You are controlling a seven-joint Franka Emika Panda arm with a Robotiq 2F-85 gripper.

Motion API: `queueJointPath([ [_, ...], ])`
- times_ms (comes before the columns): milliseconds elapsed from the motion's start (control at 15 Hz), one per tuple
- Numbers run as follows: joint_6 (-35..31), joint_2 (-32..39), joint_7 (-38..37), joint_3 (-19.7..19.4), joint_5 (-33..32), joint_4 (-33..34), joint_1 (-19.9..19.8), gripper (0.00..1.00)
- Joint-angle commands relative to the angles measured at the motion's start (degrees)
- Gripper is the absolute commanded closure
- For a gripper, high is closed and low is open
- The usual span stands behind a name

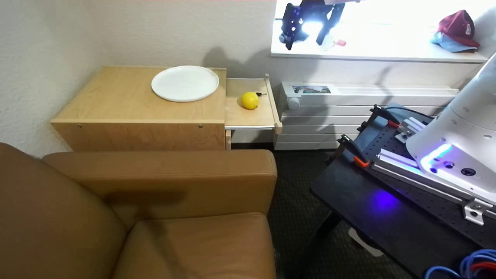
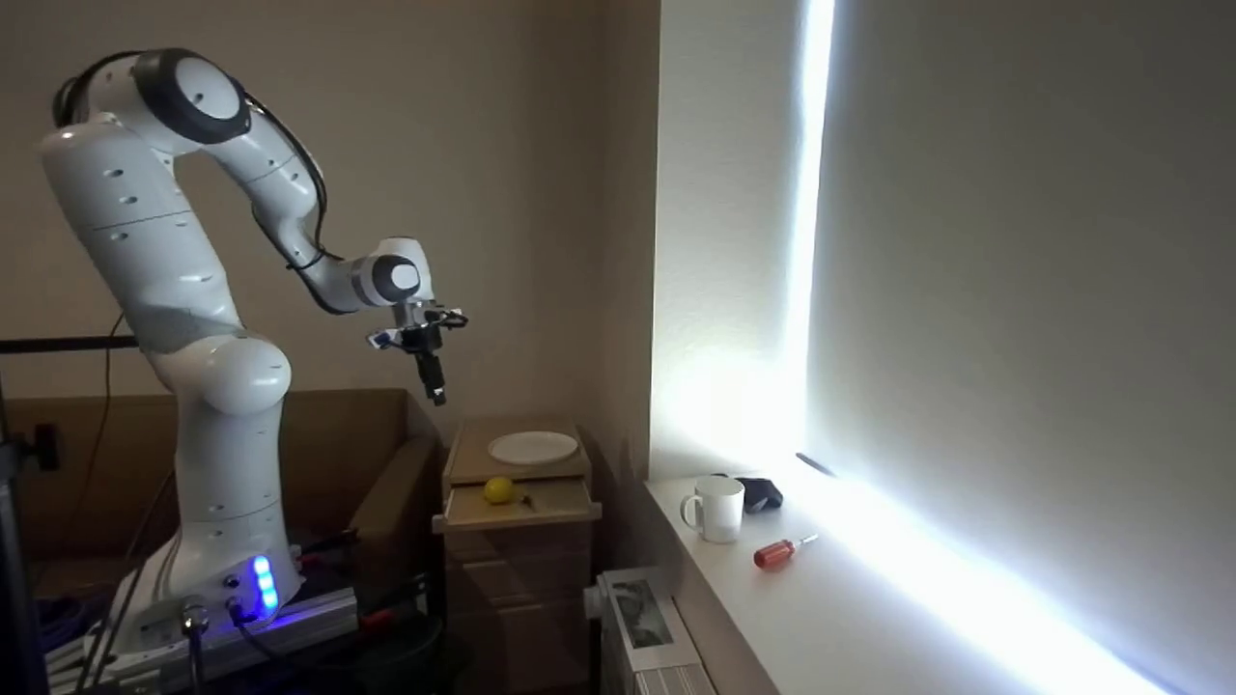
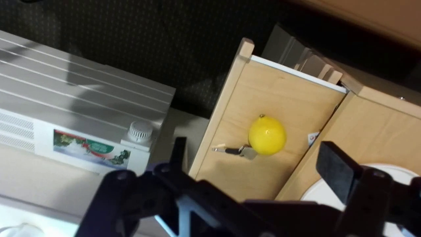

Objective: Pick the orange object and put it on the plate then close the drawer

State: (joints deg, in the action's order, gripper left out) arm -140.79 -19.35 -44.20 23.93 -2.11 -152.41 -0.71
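Note:
The orange object is a yellow lemon-like ball, seen in both exterior views [image 1: 250,100] [image 2: 498,490] and the wrist view [image 3: 267,135]. It lies inside the pulled-out light-wood drawer [image 1: 274,101], which also shows in the wrist view [image 3: 219,112]. The white plate [image 1: 185,83] lies flat on top of the side table beside the drawer; the gripper partly hides it in the wrist view [image 3: 324,194]. My gripper [image 1: 304,43] is open and empty, well above the drawer, as an exterior view [image 2: 437,398] shows. In the wrist view its fingers [image 3: 258,163] stand wide apart, with the ball ahead between them.
A small key [image 3: 233,151] touches the ball in the drawer. A brown sofa [image 1: 162,166] stands alongside the side table [image 1: 128,100]. A radiator [image 1: 310,112] is near the drawer front. The windowsill holds a mug [image 2: 719,509], a screwdriver [image 2: 775,553] and caps [image 1: 457,31].

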Motion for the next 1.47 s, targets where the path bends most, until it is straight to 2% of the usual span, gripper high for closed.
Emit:
queueJointPath([
  [0,-2.4,11.8,9.1,-7.7,7.1,5.8,4.3,0.0],
  [200,-1.2,16.9,13.4,-10.7,13.7,8.9,6.0,0.0],
  [267,-1.8,17.5,13.4,-11.1,15.7,9.4,6.4,0.0],
  [333,0.6,16.3,13.8,-11.6,17.8,9.9,6.9,0.0],
  [400,-1.4,16.1,12.2,-11.7,14.3,8.2,6.8,0.0],
  [733,-1.3,16.6,12.2,-12.1,14.7,8.8,7.4,0.0],
  [800,-4.2,17.7,10.0,-11.9,13.9,8.6,7.3,0.0],
  [1067,-23.3,28.4,2.5,-12.3,14.5,11.6,8.2,0.0],
  [1267,-26.1,36.6,-1.1,-15.0,14.2,15.4,9.9,0.0],
  [1400,-24.3,41.1,-3.2,-17.7,14.7,18.6,11.2,0.0],
])
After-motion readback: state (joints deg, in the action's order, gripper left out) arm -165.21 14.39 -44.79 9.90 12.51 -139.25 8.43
